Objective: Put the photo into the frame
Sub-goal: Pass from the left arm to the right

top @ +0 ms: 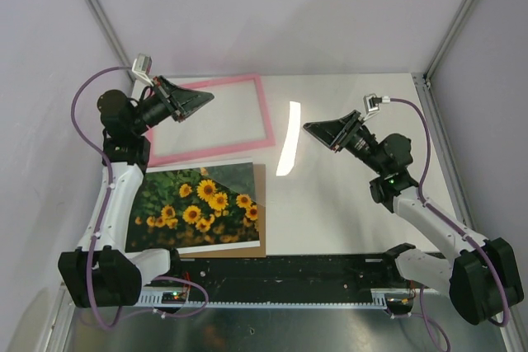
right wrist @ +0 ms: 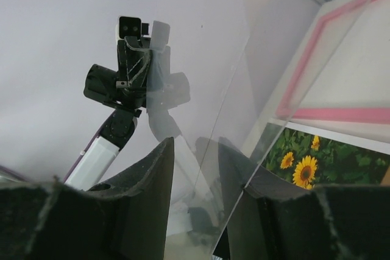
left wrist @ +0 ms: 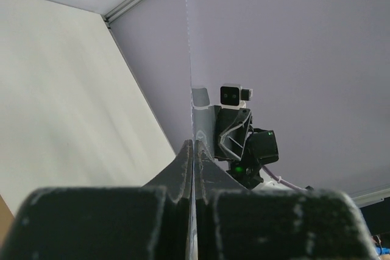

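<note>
left tool (top: 208, 97): fingers shut on the edge of the clear sheet. It hangs above the tabletop (top: 355, 220) near the far left corner, with its tip pointing toward the right edge, over the left part of the frame (top: 266, 113).
frame: pink and lying flat toward the far left corner, its long rails roughly along the far edge and slightly skewed. A pale surface shows inside its opening. Its left end is hidden behind the left arm (top: 115, 195).
photo (top: 198, 204): sunflower side up, lying flat toward the near left corner. It is outside the frame, just beside the frame's near rail. The left arm's white link covers its left edge.
backing board (top: 261, 212): brown and under the photo, showing only as a narrow strip along the photo's right and near sides.
clear sheet (top: 288, 139): held by the left tool, showing as a bright narrow streak near the middle of the tabletop, between the frame's right rail and the right tool (top: 308, 128). In the right wrist view its edge runs up between the fingers, with the frame and the sunflowers seen through it. Whether it stands upright or tilted cannot be told.
right tool: above the tabletop right of the middle, tip pointing toward the left edge, just beside the clear sheet. Its fingers are apart with a gap showing between them. Whether either finger touches the sheet cannot be told.
</note>
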Motion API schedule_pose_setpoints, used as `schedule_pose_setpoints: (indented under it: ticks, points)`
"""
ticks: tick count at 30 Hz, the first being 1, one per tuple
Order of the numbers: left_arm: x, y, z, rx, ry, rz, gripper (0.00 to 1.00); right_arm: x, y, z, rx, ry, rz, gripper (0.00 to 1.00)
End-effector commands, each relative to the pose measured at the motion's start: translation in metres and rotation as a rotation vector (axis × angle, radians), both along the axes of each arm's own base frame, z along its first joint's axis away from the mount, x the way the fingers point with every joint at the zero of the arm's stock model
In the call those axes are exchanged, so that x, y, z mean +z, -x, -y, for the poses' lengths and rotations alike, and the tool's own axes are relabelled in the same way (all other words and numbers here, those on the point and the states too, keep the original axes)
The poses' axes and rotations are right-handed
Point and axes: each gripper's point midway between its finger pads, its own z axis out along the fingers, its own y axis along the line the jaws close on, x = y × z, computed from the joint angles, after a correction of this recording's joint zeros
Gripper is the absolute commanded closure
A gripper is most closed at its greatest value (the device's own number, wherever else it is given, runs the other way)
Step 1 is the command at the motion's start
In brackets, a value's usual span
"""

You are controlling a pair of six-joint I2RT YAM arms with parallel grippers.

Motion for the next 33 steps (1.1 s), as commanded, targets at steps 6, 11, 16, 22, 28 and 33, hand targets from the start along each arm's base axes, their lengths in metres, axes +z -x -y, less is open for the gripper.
schedule_pose_setpoints:
  ticks: [6, 11, 16, 22, 28, 33]
  points:
    - [-0.007, 0.009, 0.014, -0.095, -0.029, 0.03, 1.0, 0.033, 0.018, -0.009, 0.081, 0.003, 0.107, 0.73]
    - [-0.013, 0.009, 0.024, -0.127, -0.035, 0.025, 1.0, 0.032, 0.019, -0.006, 0.078, 0.02, 0.096, 0.95]
    - [-0.02, 0.005, 0.028, -0.139, -0.038, 0.009, 0.98, 0.033, 0.018, 0.001, 0.065, 0.02, 0.086, 1.0]
    - [-0.033, -0.008, 0.024, -0.089, -0.056, 0.002, 0.56, 0.03, 0.017, 0.007, 0.042, 0.07, 0.056, 1.0]
    - [-0.067, -0.042, 0.012, 0.046, -0.133, -0.065, 0.26, 0.016, 0.012, 0.033, -0.053, 0.152, 0.005, 1.0]
    - [-0.089, -0.075, -0.017, 0.275, -0.2, -0.158, 0.18, 0.001, 0.006, 0.064, -0.134, 0.209, -0.047, 1.0]
